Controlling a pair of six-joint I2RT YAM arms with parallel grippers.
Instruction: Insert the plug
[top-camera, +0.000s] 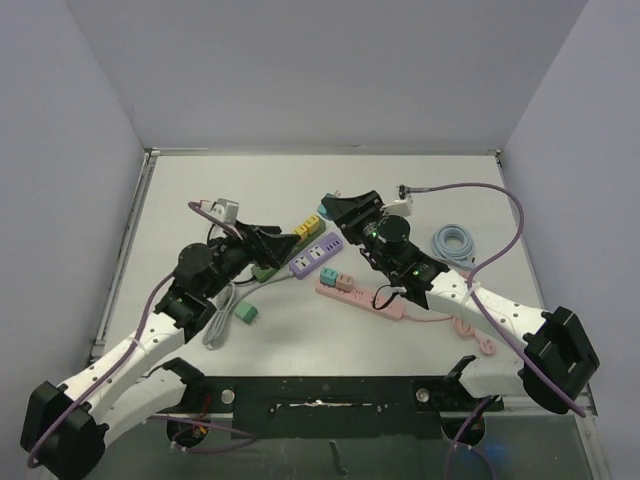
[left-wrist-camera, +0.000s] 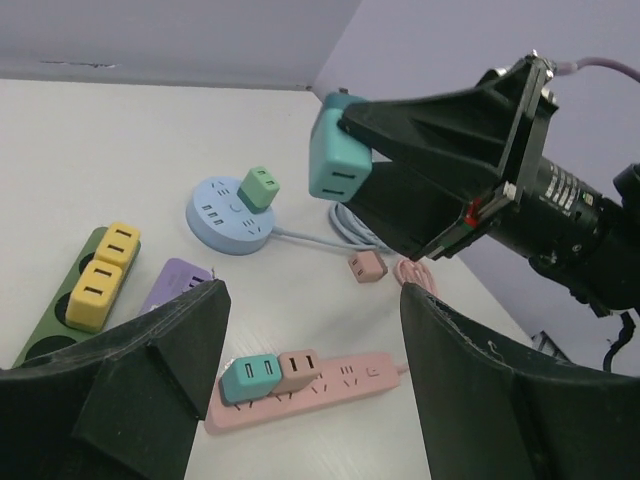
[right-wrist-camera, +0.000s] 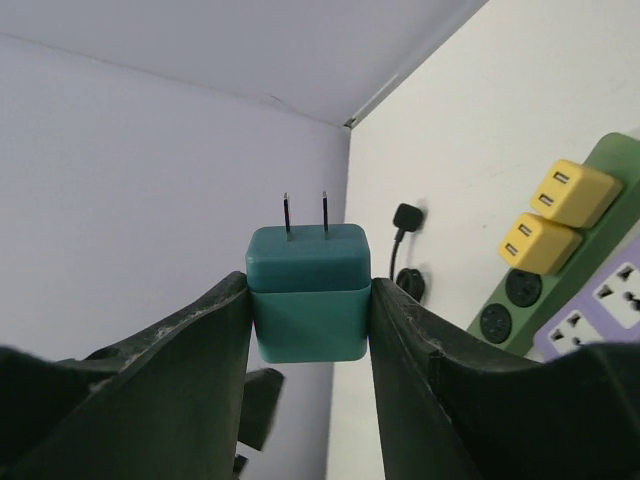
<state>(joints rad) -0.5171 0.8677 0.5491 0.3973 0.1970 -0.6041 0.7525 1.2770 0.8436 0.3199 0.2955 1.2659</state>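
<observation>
Right wrist view: tight pinch by right fingers (right-wrist-camera: 200, 360) on both flat sides of teal plug (right-wrist-camera: 308, 300). Two prongs pointing up and away from lens, bare in the air. Lower part of plug between the pads, in plain sight. Off to the right, green strip (right-wrist-camera: 505, 305) with two yellow adapters (right-wrist-camera: 572, 192), cut off by frame edge. Only a corner of purple strip (right-wrist-camera: 600, 300) showing behind one finger. Far off on surface (right-wrist-camera: 520, 100), small black plug (right-wrist-camera: 405, 215), blurred, cord hard to trace.

Left wrist view: left fingers (left-wrist-camera: 150, 370) spread wide, nothing between, nothing touched. Beyond them, the teal plug aloft over the surface in the other arm's fingers, prongs hidden from this side. Down on the surface, pink strip (left-wrist-camera: 340, 385) carrying teal adapter (left-wrist-camera: 250, 378) and tan-pink adapter (left-wrist-camera: 298, 368) side by side, near end hidden behind a finger. Purple strip half hidden the same way. Farther back, round blue hub (left-wrist-camera: 215, 222) with green adapter (left-wrist-camera: 260, 188) on top, well apart from held plug. Loose pink plug (left-wrist-camera: 367, 266) lying near the right arm's fingers.

Top external view: held plug just beside yellow end of green strip; over it or short of it, cannot tell. Left fingers near that strip too, tips merging into the dark arm, gap unreadable from here.
</observation>
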